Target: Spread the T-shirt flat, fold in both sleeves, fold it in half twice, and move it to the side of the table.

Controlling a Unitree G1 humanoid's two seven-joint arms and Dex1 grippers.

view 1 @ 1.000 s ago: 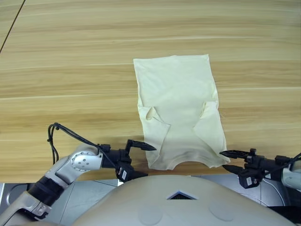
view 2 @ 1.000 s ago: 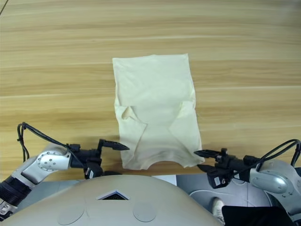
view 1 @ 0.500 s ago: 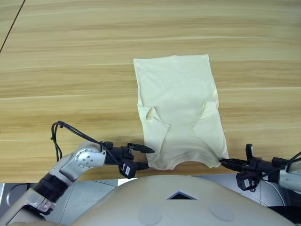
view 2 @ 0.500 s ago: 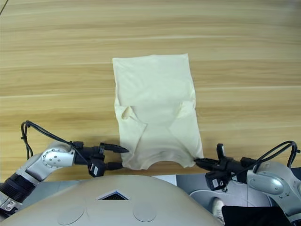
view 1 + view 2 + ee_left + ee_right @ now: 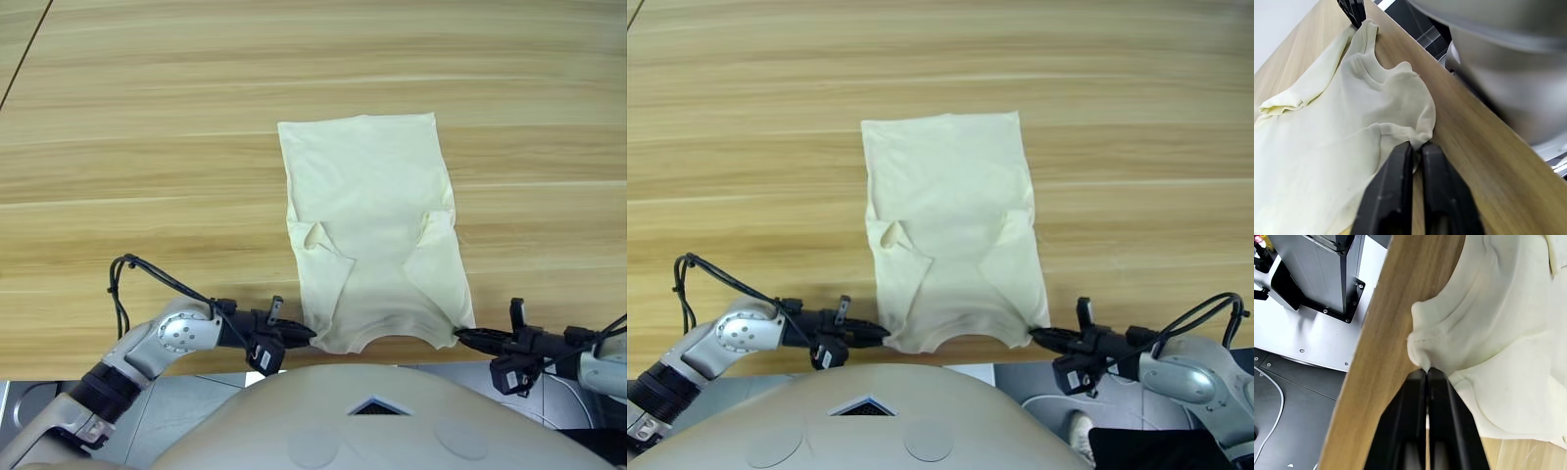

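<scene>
1. My left claw: at the near edge of the table, left of the shirt. Its two black fingers are pressed together on the near left corner of the T-shirt. In the left wrist view a small fold of pale cloth is pinched between the tips of this claw.

2. My right claw: at the same near edge, on the shirt's right side, well apart from the left one. Its fingers are closed on the near right corner of the shirt. The right wrist view shows the cloth bunched into a small peak just at the tips of the claw, right beside the table's edge.

3. T-shirt: pale cream, lying lengthwise away from me, a little right of the table's middle.
- The collar end is nearest, and its curved neckline reaches the near edge between my two claws.
- Both sleeves are turned inward over the body, so the outline is a narrow, nearly straight-sided panel.
- The hem is the far end, lying flat with a faint wave along it.

4. Table: light wood with the grain running left to right. It extends well beyond the hem and to both sides.

5. Grey metal floor plate: below the table edge, seen in the right wrist view.
</scene>
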